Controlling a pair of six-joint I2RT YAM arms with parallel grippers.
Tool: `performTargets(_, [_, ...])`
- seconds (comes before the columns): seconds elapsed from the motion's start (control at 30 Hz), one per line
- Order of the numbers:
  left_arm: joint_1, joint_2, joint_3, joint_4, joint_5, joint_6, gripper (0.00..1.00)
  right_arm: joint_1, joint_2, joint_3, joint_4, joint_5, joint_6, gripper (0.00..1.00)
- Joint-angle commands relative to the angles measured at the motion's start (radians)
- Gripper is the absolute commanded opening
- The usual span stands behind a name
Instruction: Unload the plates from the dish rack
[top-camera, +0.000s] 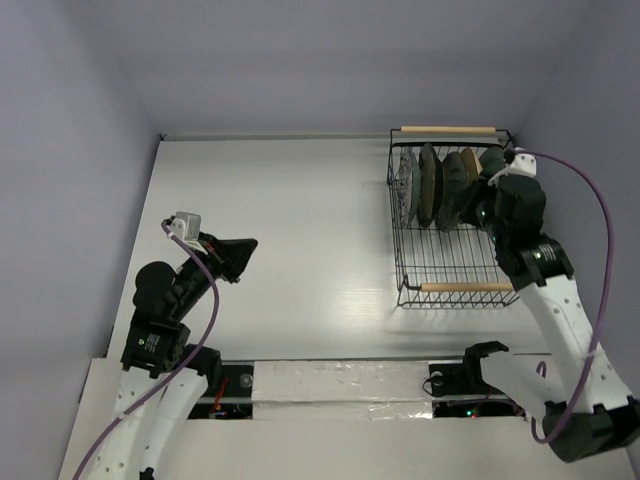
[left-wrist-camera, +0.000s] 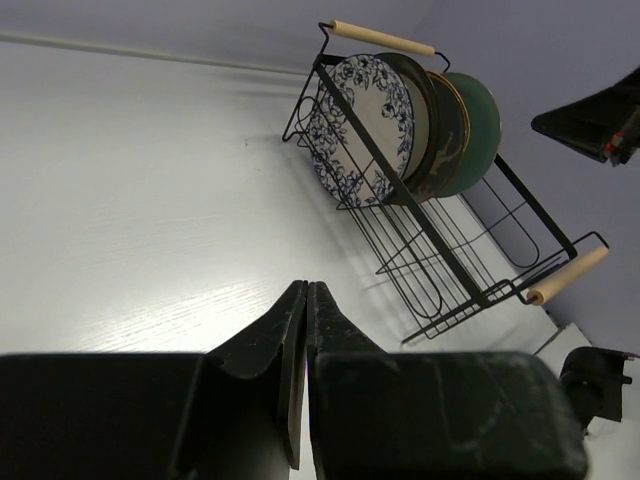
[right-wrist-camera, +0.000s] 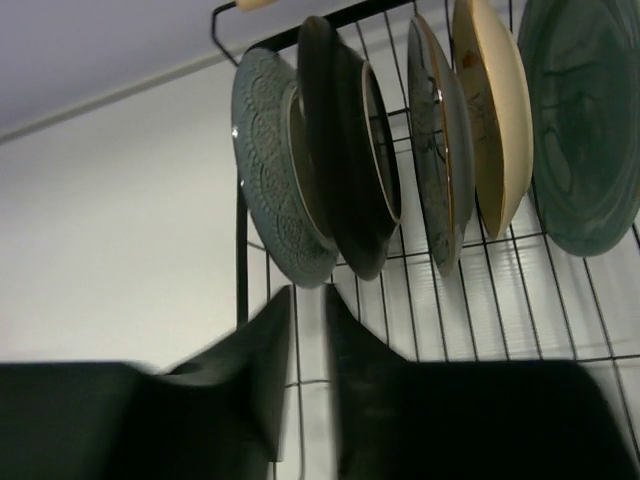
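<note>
The black wire dish rack (top-camera: 397, 262) stands at the right, with wooden handles at its near and far ends. Several plates (top-camera: 432, 185) stand on edge in its far half. In the right wrist view they run left to right: grey-blue embossed (right-wrist-camera: 268, 190), dark-rimmed cream (right-wrist-camera: 350, 165), grey reindeer (right-wrist-camera: 436, 150), tan (right-wrist-camera: 490, 110), teal (right-wrist-camera: 585, 120). My right gripper (top-camera: 478, 208) hovers over the rack just in front of the plates, jaws a little apart and empty (right-wrist-camera: 308, 292). My left gripper (top-camera: 245, 250) is shut and empty over the table, far left of the rack (left-wrist-camera: 306, 285).
The left wrist view shows the rack (left-wrist-camera: 440, 245) from its left side, the floral plate (left-wrist-camera: 360, 125) nearest and the right arm (left-wrist-camera: 600, 120) above it. A foil-covered strip (top-camera: 340, 385) runs along the near edge. Walls close in the table at the left, back and right.
</note>
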Motion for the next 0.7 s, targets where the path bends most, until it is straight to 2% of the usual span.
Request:
performTargets(0.0, [-0.004, -0.008, -0.003, 0.029, -0.013, -0.006, 0.00, 0.012, 0.092, 0.102, 0.051, 0.102, -0.071, 0.34])
performTargets(0.03, [-0.004, -0.009, -0.001, 0.029, -0.012, -0.004, 0.00, 0.026, 0.156, 0.138, 0.044, 0.119, -0.082, 0.49])
performTargets(0.1, [-0.004, -0.018, -0.004, 0.031, -0.010, -0.006, 0.04, 0.038, 0.213, 0.174, 0.027, 0.141, -0.113, 0.54])
performTargets(0.17, [-0.004, -0.021, -0.006, 0.031, -0.010, -0.006, 0.13, 0.048, 0.288, 0.217, 0.019, 0.199, -0.128, 0.56])
performTargets(0.33, [-0.004, -0.028, -0.009, 0.036, -0.003, -0.007, 0.33, 0.071, 0.433, 0.321, -0.007, 0.230, -0.157, 0.59])
performTargets(0.47, [-0.004, -0.032, -0.007, 0.036, -0.004, -0.007, 0.36, 0.094, 0.584, 0.430, -0.057, 0.288, -0.180, 0.59])
performTargets(0.67, [-0.004, -0.040, -0.006, 0.031, -0.012, -0.007, 0.39, 0.114, 0.707, 0.510, -0.105, 0.387, -0.183, 0.57])
